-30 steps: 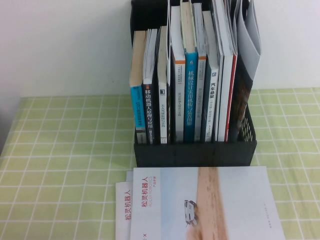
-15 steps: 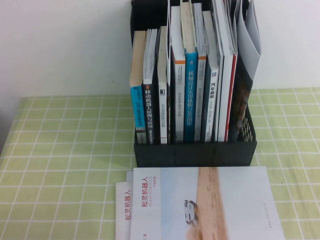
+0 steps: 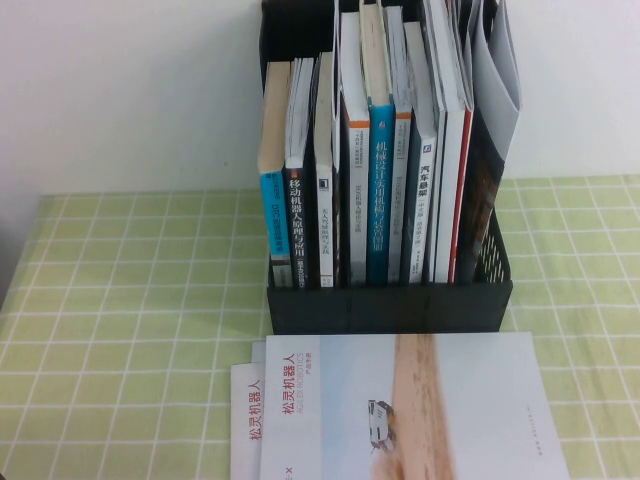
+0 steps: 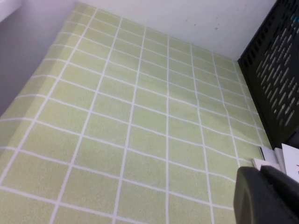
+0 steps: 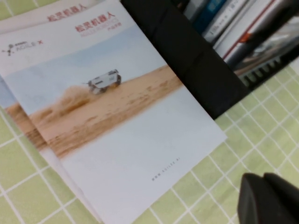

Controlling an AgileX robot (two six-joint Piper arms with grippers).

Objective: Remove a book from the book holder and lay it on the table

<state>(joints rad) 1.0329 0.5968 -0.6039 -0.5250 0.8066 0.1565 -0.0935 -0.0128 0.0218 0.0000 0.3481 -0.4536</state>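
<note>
The book [image 3: 415, 405] lies flat on the table [image 3: 120, 300], just near of the book holder [image 3: 390, 305], on top of a look-alike brochure [image 3: 245, 415] peeking out at its left. So the laying-down looks done. My right gripper [image 5: 268, 198] hangs over the cloth off the book's corner, jaws pressed together, holding nothing. My left gripper [image 4: 266, 193] is parked left of the holder; it is shut and empty. Next I'd back the right arm away without brushing the cover.

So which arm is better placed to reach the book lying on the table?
Right. The right gripper, fingers shut, hangs beside the book; the left gripper is over bare table beside the book holder.
</note>
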